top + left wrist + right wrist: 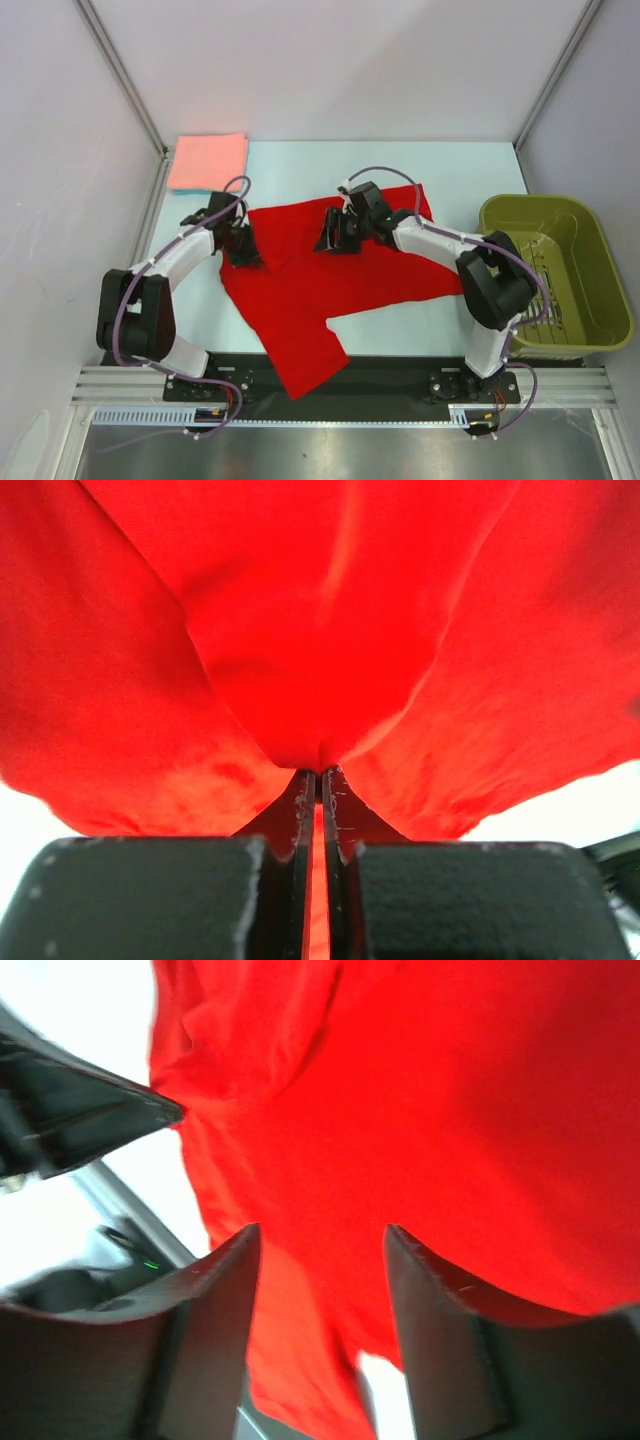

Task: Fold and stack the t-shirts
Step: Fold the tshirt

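Two shirts on the counter: pink shirt folded at 11 o'clock, red shirt spread centrally, its 9 o'clock edge pinched by the left claw, right claw gaping at 12, so lifting now could drag it askew.

On the left gripper's cam the red t-shirt runs off the frame above and to both sides of the fingers, covering everything beyond them. On the right gripper's cam a dark shape up-left of the fingers is the left gripper's jaw. From overhead, both sets of fingertips show dark against the red shirt.
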`<state>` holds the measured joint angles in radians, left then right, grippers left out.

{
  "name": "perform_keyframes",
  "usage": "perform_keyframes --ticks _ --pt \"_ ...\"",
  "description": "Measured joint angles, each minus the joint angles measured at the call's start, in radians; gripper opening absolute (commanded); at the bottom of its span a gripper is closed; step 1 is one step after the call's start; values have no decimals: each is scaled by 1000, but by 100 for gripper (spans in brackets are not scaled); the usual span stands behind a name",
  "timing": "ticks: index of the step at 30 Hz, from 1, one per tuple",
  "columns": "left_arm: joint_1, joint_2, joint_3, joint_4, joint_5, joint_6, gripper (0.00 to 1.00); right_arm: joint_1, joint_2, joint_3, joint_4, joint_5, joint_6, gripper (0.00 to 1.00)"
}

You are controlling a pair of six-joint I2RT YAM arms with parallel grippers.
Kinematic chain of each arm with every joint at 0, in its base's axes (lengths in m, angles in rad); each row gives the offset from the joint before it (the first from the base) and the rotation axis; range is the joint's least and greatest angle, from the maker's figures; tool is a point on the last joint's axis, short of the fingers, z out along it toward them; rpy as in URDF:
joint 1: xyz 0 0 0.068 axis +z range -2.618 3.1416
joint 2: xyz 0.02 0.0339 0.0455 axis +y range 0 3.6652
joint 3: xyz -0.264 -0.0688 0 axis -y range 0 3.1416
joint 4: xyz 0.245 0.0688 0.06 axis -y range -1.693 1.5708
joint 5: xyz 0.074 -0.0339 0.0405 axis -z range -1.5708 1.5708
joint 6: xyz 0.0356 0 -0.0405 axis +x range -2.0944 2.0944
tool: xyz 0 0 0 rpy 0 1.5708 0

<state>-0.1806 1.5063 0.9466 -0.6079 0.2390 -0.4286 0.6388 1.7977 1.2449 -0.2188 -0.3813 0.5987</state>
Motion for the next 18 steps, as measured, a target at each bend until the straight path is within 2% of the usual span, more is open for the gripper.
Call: perform_keyframes --ticks 1,4,6,7,10,13,14,16,18 --pt "16 -7 20 1 1 0 4 1 30 -15 63 -28 48 43" --pt "73 -13 75 8 7 0 3 2 121 -22 208 -82 163 28" --pt "106 -8 99 23 17 1 0 2 174 -21 285 -109 239 22" --pt "121 3 112 26 24 2 0 2 201 -17 318 -122 278 16" --pt "145 60 137 55 47 3 0 5 270 13 391 -151 380 10" --pt "156 114 143 75 59 3 0 16 325 61 438 -163 460 11" --pt "158 125 144 77 61 3 0 21 338 76 448 -163 475 14" --pt "163 151 153 79 64 3 0 37 364 114 457 -157 507 28" --pt "167 175 176 84 66 3 0 55 375 140 457 -147 526 29"
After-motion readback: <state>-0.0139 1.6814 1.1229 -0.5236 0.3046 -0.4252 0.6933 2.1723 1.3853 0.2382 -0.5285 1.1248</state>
